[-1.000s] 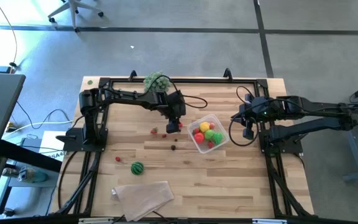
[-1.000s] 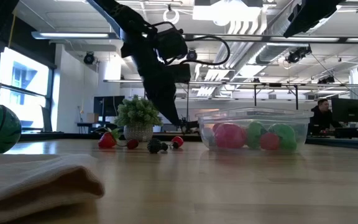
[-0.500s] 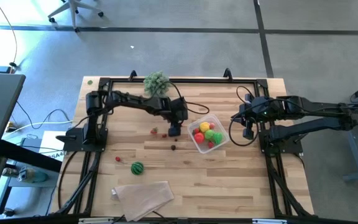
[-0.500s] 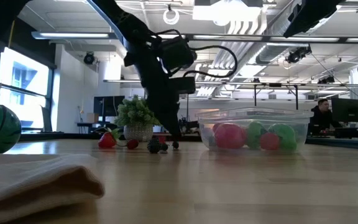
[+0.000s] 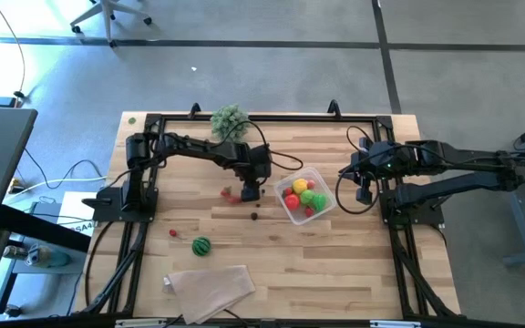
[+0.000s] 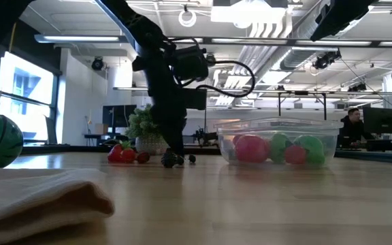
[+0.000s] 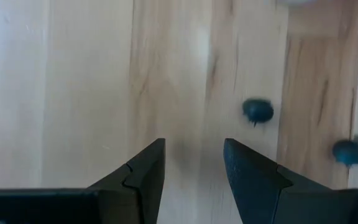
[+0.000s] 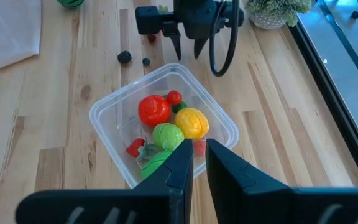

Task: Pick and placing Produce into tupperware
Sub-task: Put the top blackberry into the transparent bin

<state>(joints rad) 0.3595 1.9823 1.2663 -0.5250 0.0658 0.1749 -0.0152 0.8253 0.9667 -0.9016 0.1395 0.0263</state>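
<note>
The wooden table (image 5: pixel 335 264) fills the middle of the high view. A folded beige cloth (image 5: pixel 210 282) is laid near its 6 o'clock edge, toward 7 o'clock. A bushy grey-green plant (image 5: pixel 230 119) is stood at the 12 o'clock edge.

The left arm is stretched from the 9 o'clock side toward the table's centre. The left gripper (image 5: pixel 249 190) is pointed down at the boards just at 9 o'clock of the tupperware (image 5: pixel 328 202). In the left wrist view its fingers (image 7: pixel 143 174) are seen spread, with only bare wood between them; nothing is pinched. Two small dark berries (image 7: pixel 258 110) are seen lying on the wood beside that gap.

The right arm is parked at the 3 o'clock side. The right gripper (image 5: pixel 365 187) is held at 3 o'clock of the tupperware. Its fingers (image 8: pixel 180 163) are pressed nearly together and nothing is held.

The clear tupperware is set slightly right of the table's centre. The produce inside it is made up of a red tomato-like piece (image 8: pixel 153 110), a yellow piece (image 8: pixel 192 122), a light green piece (image 8: pixel 167 135) and some smaller red and green bits.

Other produce is left on the table. A striped green ball (image 5: pixel 201 245) is seen at about 7 o'clock of the centre, with a small red piece (image 5: pixel 173 233) near it. Small red pieces (image 5: pixel 229 192) are lying just at 9 o'clock of the left gripper; what they are cannot be made out, possibly strawberries. A dark berry (image 5: pixel 255 215) is lying at 6 o'clock of the gripper.
</note>
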